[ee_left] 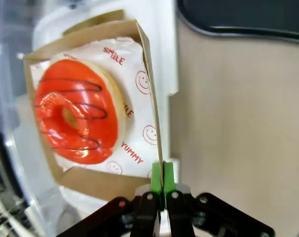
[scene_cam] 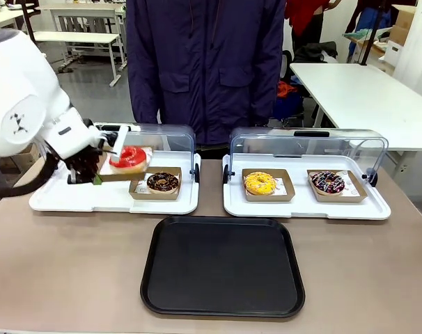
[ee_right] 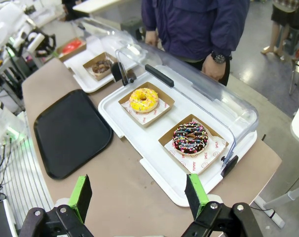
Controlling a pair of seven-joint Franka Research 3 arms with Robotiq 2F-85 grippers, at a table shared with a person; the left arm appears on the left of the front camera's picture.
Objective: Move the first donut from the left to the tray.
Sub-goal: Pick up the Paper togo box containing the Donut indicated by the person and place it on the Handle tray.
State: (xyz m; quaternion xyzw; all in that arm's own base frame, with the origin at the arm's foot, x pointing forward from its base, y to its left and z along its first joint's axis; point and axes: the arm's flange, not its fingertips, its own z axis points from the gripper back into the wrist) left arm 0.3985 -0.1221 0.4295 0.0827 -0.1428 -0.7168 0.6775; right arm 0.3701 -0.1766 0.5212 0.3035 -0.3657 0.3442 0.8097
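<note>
Red-iced donut (scene_cam: 131, 156): sits in its brown cardboard holder (scene_cam: 120, 171), which is lifted and tilted above the left white tray (scene_cam: 72, 198), near that tray's front edge, out in front of the clear lid (scene_cam: 162, 136).
Left gripper (ee_left: 162, 178): green pads pinched tight on one thin side wall of the holder; nothing supports the holder from below.
Right gripper (ee_right: 139, 195): fingers spread wide, holding nothing, hovering off the table's right end, facing the right white tray (ee_right: 139, 138).
Black tray (scene_cam: 222, 265): bare, at the table's front edge, middle, just in front of the two white trays.
Neighbour: chocolate donut (scene_cam: 162, 182) in its own holder, just beside the lifted one.
Step in hand (judged): carry from left white tray to black tray.
How to do it well: keep the holder as level as the one-wall grip allows, since the donut lies loose on the paper liner (ee_left: 134, 89) and could slide toward the low side. Keep clear of the lid and pass over the chocolate donut. Move slowly; the cardboard wall may flex. Lower until the base rests flat on the black tray before opening.
Person (scene_cam: 204, 62): standing at the table's far edge, not reaching in.
</note>
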